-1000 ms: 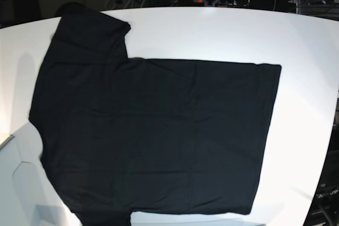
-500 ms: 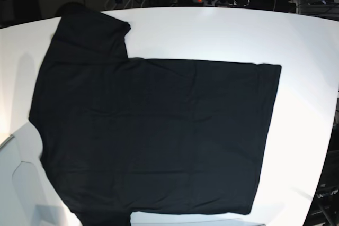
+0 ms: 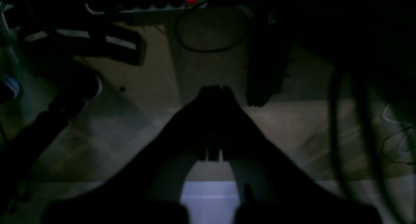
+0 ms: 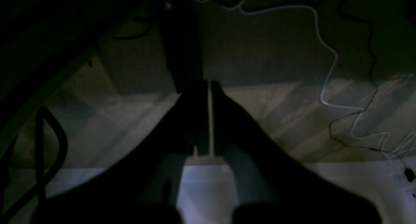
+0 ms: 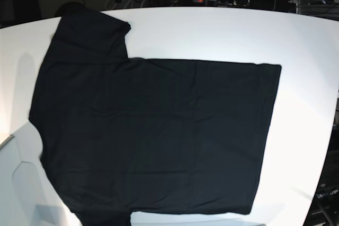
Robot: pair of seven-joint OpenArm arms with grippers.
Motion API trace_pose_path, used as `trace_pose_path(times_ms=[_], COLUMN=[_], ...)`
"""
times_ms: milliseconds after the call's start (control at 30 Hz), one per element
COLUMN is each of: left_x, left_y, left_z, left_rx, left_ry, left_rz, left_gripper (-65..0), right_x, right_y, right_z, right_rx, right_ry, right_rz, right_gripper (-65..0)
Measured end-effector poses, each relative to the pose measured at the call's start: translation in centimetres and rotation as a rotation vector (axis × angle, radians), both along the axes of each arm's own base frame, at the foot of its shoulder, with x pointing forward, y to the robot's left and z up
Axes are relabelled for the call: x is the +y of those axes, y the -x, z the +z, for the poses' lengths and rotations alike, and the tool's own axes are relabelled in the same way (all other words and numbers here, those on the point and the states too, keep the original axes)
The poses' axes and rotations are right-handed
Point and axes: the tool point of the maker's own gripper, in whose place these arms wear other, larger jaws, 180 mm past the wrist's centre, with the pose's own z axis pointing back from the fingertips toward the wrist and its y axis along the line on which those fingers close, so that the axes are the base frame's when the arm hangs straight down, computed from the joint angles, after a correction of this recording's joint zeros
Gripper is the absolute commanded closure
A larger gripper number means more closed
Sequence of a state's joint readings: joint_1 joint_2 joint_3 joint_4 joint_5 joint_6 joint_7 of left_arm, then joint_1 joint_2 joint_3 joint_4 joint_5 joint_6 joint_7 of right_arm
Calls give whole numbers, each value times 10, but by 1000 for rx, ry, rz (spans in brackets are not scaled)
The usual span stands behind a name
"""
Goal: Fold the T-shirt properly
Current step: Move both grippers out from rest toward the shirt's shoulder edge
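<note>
Cloth of the T-shirt (image 5: 153, 136) lies flat on the table (image 5: 222, 33), so the left claw (image 3: 214, 91) and right claw (image 4: 209, 85), both closed and empty, might pinch only one layer.

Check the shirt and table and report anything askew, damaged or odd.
Nothing stands out. The plain black short-sleeved cloth T-shirt lies spread flat and unfolded on the white table, with only faint wrinkles. No tear or spill shows.

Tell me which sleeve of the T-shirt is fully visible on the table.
The far sleeve of the T-shirt, at the base view's top left; the near sleeve is cut off by the bottom edge.
</note>
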State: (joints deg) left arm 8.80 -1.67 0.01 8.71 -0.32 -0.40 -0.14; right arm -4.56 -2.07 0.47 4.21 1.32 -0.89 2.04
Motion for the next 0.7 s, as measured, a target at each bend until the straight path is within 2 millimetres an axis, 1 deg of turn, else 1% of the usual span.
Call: trace_pose_path(times_ms=[100, 133, 167, 200, 233, 267, 300, 333, 367, 400, 433, 533, 567, 600, 633, 667, 700], left_x=[24, 31, 39, 46, 51, 55, 59, 58, 57, 54, 53, 54, 56, 58, 58, 59, 57], left_y=[13, 15, 18, 22, 24, 26, 27, 27, 27, 28, 30, 32, 30, 26, 18, 15, 4], left_z=[6, 9, 13, 18, 23, 29, 35, 41, 49, 57, 64, 92, 102, 113, 121, 130, 140], left_rx=[-9, -32, -45, -55, -75, -96, -113, -136, -162, -185, -200, -255, -273, -305, -340, -345, -393], left_ry=[-33, -43, -55, -65, -73, -75, -82, -77, -70, -59, -52, -36, -28, -22, -9, 4, 19], left_rz=[-10, -19, -27, -36, -46, -59, -64, -73, -81, -97, -104, -78, -58, -42, -45, -22, -35], left_gripper=[-1, -1, -1, -1, -1, -1, -1, -1, -1, -1, -1, -1, -1, -1, -1, -1, -1], right_x=[-1, -3, -4, -3, -3, -3, -2, -2, -3, -5, -7, -19, -23, -26, -28, -28, -30], right_y=[2, 3, 6, 23, 39, 57, 77, 94, 100, 97, 88, 36, 24, 21, 18, 31, 32], right_z=[2, 4, 6, 10, 15, 21, 28, 37, 44, 52, 60, 89, 100, 112, 121, 130, 139], right_rx=[-43, -70, -78, -44, -35, -33, 8, 32, 30, 4, -20, -196, -230, -250, -264, -205, -213], right_ry=[4, 8, 8, -1, -1, 0, -3, -4, -1, 2, 7, 28, 36, 43, 46, 45, 48], right_rz=[-15, -20, 8, 46, 18, 23, 21, 21, 19, 16, 15, 22, 25, 27, 26, 31, 33], right_gripper=[0, 0, 0, 0, 0, 0, 0, 0, 0, 0, 0, 0, 0, 0, 0, 0, 0])
